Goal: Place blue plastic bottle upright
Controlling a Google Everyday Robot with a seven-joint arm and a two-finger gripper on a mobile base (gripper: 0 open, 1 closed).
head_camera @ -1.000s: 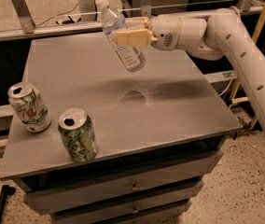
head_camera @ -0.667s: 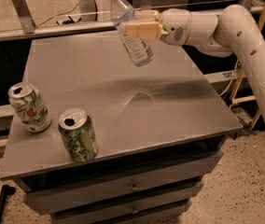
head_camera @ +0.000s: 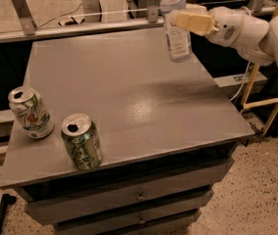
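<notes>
**Bottle held nearly upright in the gripper over the table's far right corner**

Farthest from the gripper, well off to its left and much nearer the camera, the left can (head_camera: 30,112) stands upright at the front left edge of the grey table (head_camera: 129,97). It has a pale printed side and an opened top. Just beside it, a little closer to the gripper's side but still well apart from it, the second can (head_camera: 81,141) stands upright too, green with its tab hole showing. Below the tabletop are the drawers (head_camera: 139,196).

Further right, the blue plastic bottle (head_camera: 177,31) sits between the gripper's fingers (head_camera: 193,22), close to vertical with its base down and its neck reaching the top edge of the view. It hangs over the table's far right part. Its base is clear of the surface.

The gripper (head_camera: 180,17) is closed around the bottle's upper body, cream pads pressed on either side, reaching in from the right. Behind it the white arm (head_camera: 246,31) runs off to the right edge, with a yellow frame (head_camera: 261,102) below it beside the table.
</notes>
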